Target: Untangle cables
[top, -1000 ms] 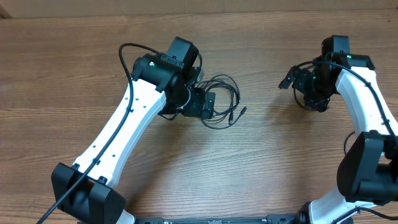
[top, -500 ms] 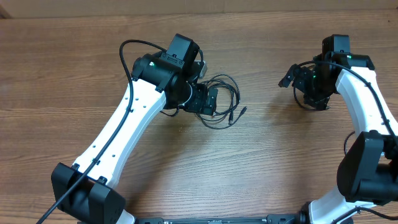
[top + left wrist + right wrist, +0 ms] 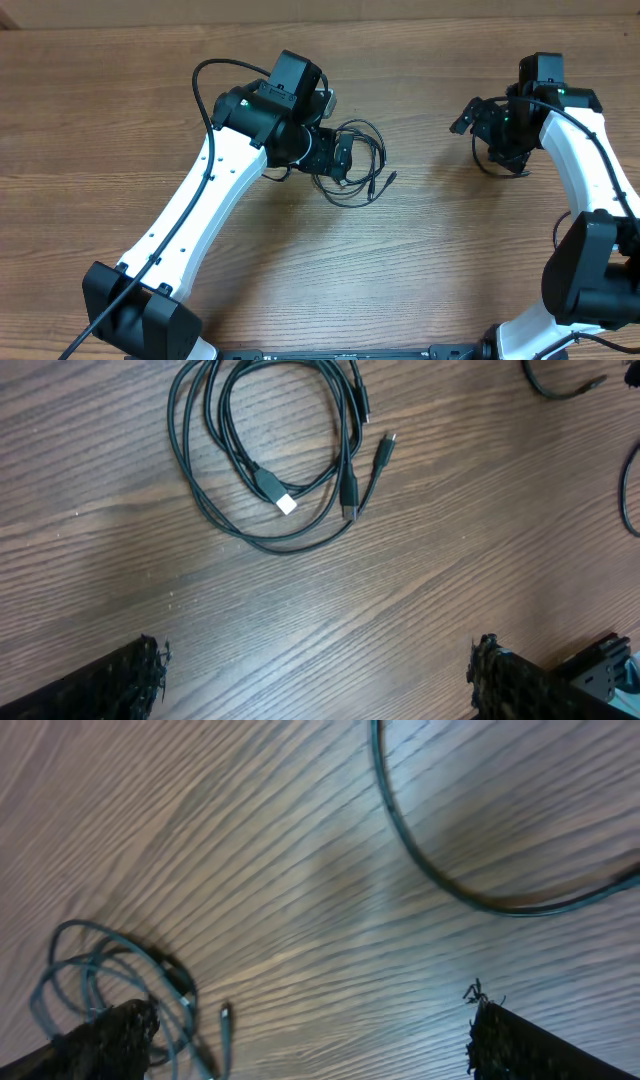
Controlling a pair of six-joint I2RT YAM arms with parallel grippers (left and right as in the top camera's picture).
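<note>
A loose coil of black cables lies on the wooden table, and the left wrist view shows it with a white-tipped plug and a few small plug ends. My left gripper hovers at the coil's left edge, open and empty. A second black cable lies under my right gripper, showing as a curved arc in the right wrist view. My right gripper is open and empty above the table. The coil also shows in the right wrist view.
The wooden table carries only the cables. In the left wrist view, pieces of the second cable show at the upper right. The left arm's own black cord loops above its forearm.
My left gripper has shifted slightly toward the far side over the coil. The right gripper has moved very little. The cables lie where they were.
</note>
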